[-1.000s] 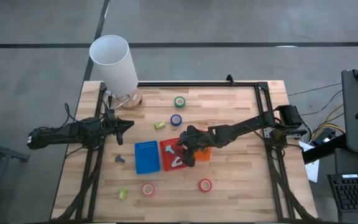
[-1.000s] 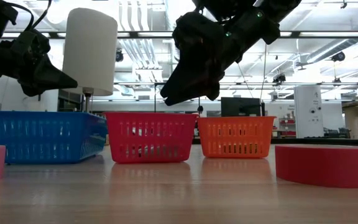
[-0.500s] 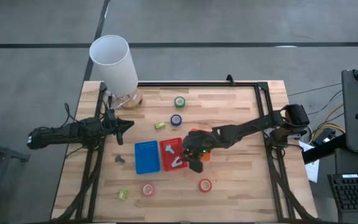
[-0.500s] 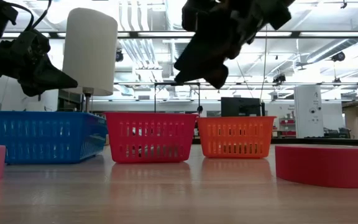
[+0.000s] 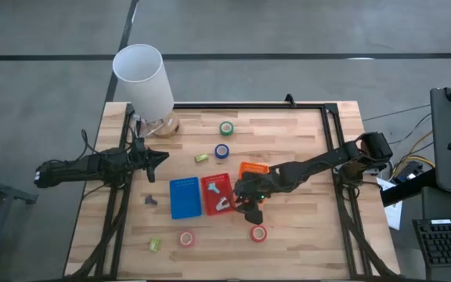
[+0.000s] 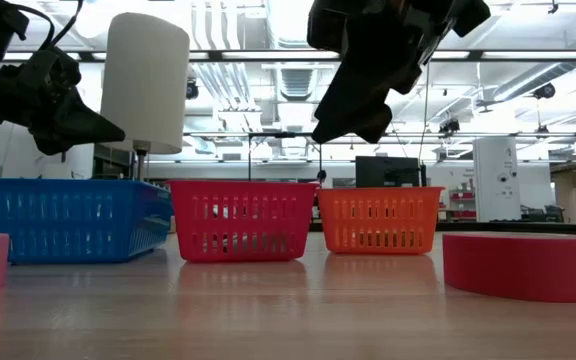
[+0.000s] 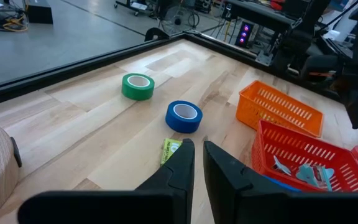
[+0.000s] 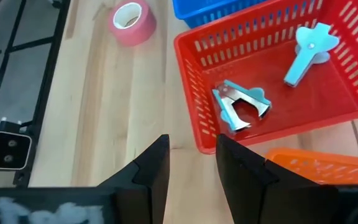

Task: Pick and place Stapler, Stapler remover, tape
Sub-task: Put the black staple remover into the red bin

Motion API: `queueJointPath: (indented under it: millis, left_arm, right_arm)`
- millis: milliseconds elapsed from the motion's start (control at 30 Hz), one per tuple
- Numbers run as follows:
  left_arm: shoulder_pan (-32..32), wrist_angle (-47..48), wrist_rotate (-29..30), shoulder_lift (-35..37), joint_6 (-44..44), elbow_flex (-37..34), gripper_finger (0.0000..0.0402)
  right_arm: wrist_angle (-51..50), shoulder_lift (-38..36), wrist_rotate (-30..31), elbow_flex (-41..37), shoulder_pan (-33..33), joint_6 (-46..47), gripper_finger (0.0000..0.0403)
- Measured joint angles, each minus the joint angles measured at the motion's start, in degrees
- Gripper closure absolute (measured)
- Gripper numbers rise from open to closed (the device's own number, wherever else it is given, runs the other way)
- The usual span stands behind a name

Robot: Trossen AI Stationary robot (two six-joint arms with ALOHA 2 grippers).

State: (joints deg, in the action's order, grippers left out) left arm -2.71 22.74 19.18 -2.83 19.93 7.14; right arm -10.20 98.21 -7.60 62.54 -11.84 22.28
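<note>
High view showed the right gripper point(image 5: 247, 205) poised just off the near edge of the red basket point(image 5: 217, 194), its fingers parted and holding nothing, with the red tape roll point(image 5: 258, 233) lying a little nearer the table's front edge. Two light-blue staple removers point(image 8: 241, 106) already sat in the red basket, which stood between the blue basket point(image 5: 185, 197) and the orange basket point(image 5: 252, 171). A pink tape roll point(image 5: 186, 238) lay near the front of the table, while the green tape roll point(image 5: 226, 128) and blue tape roll point(image 5: 222, 150) rested toward the far side, close to a small yellow-green block point(image 5: 200, 158). The left gripper point(image 5: 156, 157) waited over the table's left side beside the white cylinder point(image 5: 143, 78), its fingers nearly together and empty. The likely step was a reach for the red roll; done well, it would mean centring the open fingers over the ring, descending squarely so one finger drops into the pale hole or both straddle the rim, and closing only once level with the table.
</note>
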Motion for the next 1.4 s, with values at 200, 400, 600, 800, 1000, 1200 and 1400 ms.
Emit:
queueJointPath:
  millis: [200, 400, 600, 800, 1000, 1200, 1400]
  left_arm:
    - [0.01, -0.01, 0.00, 0.00, 0.00, 0.00, 0.0364]
    - [0.00, 0.00, 0.00, 0.00, 0.00, 0.02, 0.0364]
    - [0.01, 0.00, 0.00, 0.00, 0.00, 0.01, 0.0364]
    - [-0.01, -0.01, 0.00, 0.00, 0.01, 0.02, 0.0364]
    - [0.00, -0.01, 0.00, 0.00, 0.00, 0.01, 0.0364]
    - [0.01, 0.00, 0.00, 0.00, 0.01, 0.02, 0.0364]
    - [0.01, 0.00, 0.00, -0.02, 0.00, 0.00, 0.0364]
  right_arm:
    - [0.07, 0.00, 0.06, 0.00, 0.11, 0.00, 0.0282]
    - [0.13, 0.00, 0.07, 0.00, 0.11, -0.24, 0.0278]
    - [0.28, 0.00, 0.11, 0.00, 0.22, -0.42, 0.0274]
    - [0.63, 0.00, 0.13, 0.02, -0.34, -0.44, 0.0277]
    - [0.53, -0.14, 0.22, 0.02, -0.31, -3.00, 0.0294]
    - [0.48, -0.69, 0.22, 0.02, -0.15, -3.10, 0.0321]
    - [-1.21, -3.06, 6.46, 0.02, -0.15, -4.14, 0.0372]
